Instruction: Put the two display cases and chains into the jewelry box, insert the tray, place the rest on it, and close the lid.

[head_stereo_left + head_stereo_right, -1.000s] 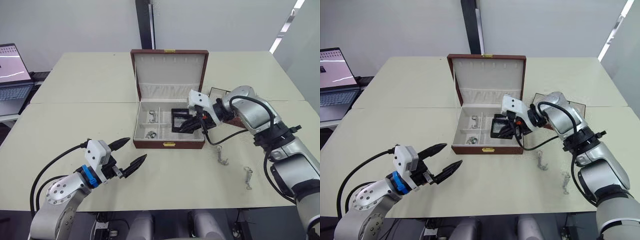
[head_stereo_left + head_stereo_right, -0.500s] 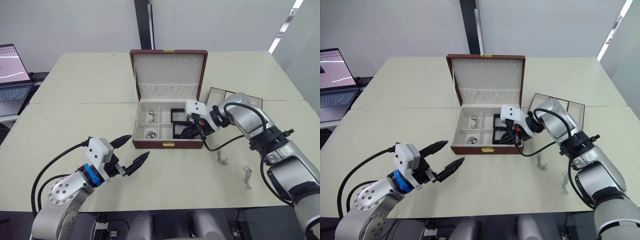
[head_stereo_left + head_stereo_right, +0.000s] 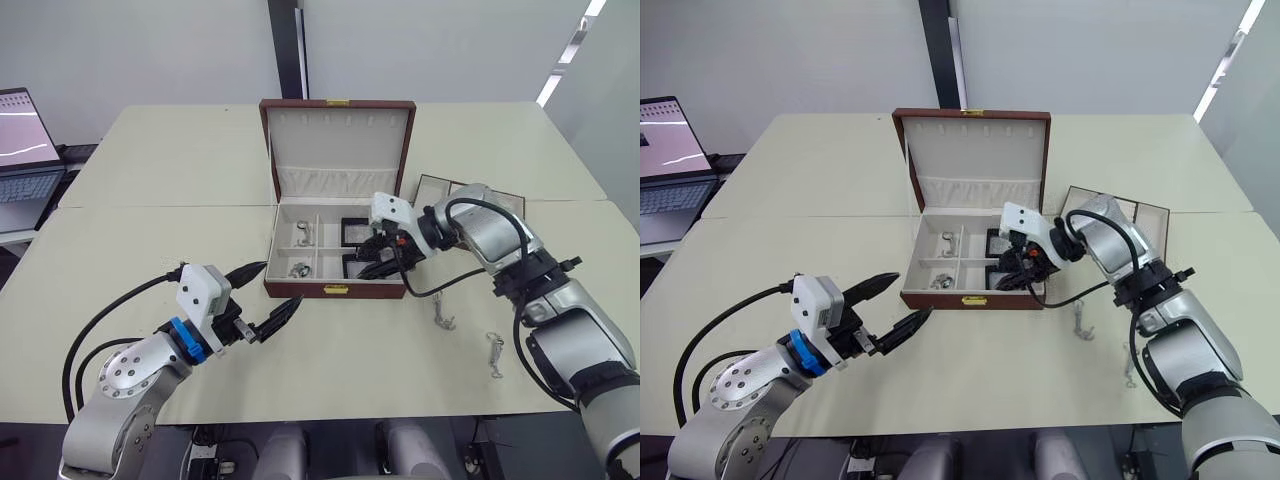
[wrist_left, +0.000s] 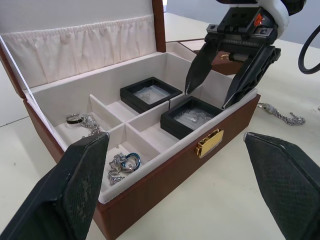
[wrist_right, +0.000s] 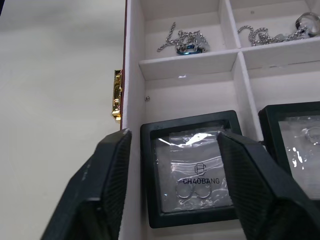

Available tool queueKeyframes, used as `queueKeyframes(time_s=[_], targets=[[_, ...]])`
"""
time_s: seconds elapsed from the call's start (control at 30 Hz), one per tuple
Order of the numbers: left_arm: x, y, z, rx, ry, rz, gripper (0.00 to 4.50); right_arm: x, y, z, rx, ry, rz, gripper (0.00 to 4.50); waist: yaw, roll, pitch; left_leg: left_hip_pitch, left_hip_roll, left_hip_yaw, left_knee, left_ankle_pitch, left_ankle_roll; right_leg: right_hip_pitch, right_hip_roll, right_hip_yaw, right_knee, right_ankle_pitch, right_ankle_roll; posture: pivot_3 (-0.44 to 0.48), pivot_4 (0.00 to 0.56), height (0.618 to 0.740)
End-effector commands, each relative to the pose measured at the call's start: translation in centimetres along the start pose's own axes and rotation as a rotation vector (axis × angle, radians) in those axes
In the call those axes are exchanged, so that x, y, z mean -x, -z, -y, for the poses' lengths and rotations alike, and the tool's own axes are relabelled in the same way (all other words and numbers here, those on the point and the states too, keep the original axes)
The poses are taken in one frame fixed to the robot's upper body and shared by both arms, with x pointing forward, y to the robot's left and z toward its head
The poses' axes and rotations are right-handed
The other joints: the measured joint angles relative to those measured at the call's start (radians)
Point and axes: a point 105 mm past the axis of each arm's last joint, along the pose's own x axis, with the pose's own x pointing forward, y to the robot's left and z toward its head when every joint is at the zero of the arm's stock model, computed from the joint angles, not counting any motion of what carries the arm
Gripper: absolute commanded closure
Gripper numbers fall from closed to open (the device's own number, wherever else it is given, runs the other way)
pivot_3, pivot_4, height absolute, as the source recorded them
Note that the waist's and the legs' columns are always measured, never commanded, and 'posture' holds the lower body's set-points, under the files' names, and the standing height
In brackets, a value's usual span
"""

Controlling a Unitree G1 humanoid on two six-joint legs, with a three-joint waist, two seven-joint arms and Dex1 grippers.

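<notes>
The jewelry box [image 3: 310,290] stands open mid-table with its lid [image 3: 340,140] upright. Both display cases lie in its right side, one at the back [image 4: 150,93] and one at the front [image 4: 192,116]. My right gripper [image 4: 217,90] hangs open just above the front case [image 5: 192,172], holding nothing. Chains with rings [image 4: 85,121] lie in the left compartments. Two more chains [image 3: 443,318] [image 3: 496,352] lie on the table right of the box. The tray [image 3: 1150,215] sits behind my right arm. My left gripper [image 3: 280,284] is open and empty, near the box's front left corner.
A laptop [image 3: 25,150] stands at the far left, off the table's edge. A seam runs across the table [image 3: 150,206] behind the box's base. My right arm's cable [image 3: 440,280] loops down by the box's front right corner.
My right gripper opened and let the display case go into the front right compartment. My left gripper moved closer to the box's front.
</notes>
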Motion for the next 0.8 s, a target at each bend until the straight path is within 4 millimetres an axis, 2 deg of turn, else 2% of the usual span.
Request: queueKeyframes(time_s=[0.03, 0.07, 0.23, 0.4, 0.6, 0.8], targets=[[-0.2, -1.1, 0.3, -0.024, 0.023, 0.030, 0.00, 1.5, -2.2, 0.7, 0.048, 0.047, 0.079, 0.18, 0.000, 0.000, 0.000, 0.000, 0.000, 0.000, 0.000, 0.000, 0.000, 0.000, 0.000, 0.000, 0.000, 0.000, 0.000, 0.000, 0.150, 0.740], [-0.2, -1.1, 0.3, -0.025, 0.023, 0.031, 0.00, 1.9, -2.5, 0.8, 0.048, 0.058, 0.104, 0.07, 0.000, 0.000, 0.000, 0.000, 0.000, 0.000, 0.000, 0.000, 0.000, 0.000, 0.000, 0.000, 0.000, 0.000, 0.000, 0.000, 0.150, 0.740], [0.0, -0.8, -0.1, -0.006, 0.024, 0.003, 0.00, 4.4, -3.3, 0.4, 0.048, 0.099, 0.302, 0.07, 0.001, 0.000, 0.000, 0.000, 0.000, 0.000, 0.000, 0.000, 0.000, 0.000, 0.000, 0.000, 0.000, 0.000, 0.000, 0.000, 0.150, 0.740], [0.2, -0.7, -0.9, 0.022, 0.035, -0.025, 0.00, 7.1, -1.1, -0.1, -0.022, 0.201, 0.421, 0.07, 0.005, 0.000, 0.000, -0.001, 0.000, -0.001, 0.000, 0.000, 0.000, 0.000, 0.000, 0.000, -0.001, 0.000, 0.000, 0.000, 0.150, 0.740], [2.3, -0.5, -4.9, 0.007, -0.065, -0.083, 0.00, 12.4, 3.9, -0.8, -0.204, 0.460, 0.555, 0.07, 0.003, 0.000, 0.000, -0.001, 0.000, 0.000, -0.001, 0.000, 0.000, 0.000, 0.001, 0.000, -0.001, 0.000, 0.000, 0.000, 0.150, 0.740], [5.8, 0.3, -9.6, -0.014, -0.261, -0.128, 0.00, 16.0, 10.2, -1.9, -0.340, 0.723, 0.491, 0.07, -0.001, 0.000, 0.000, 0.001, 0.000, 0.002, -0.001, 0.000, 0.000, 0.001, 0.001, 0.001, 0.000, 0.000, 0.000, 0.000, 0.150, 0.740]])
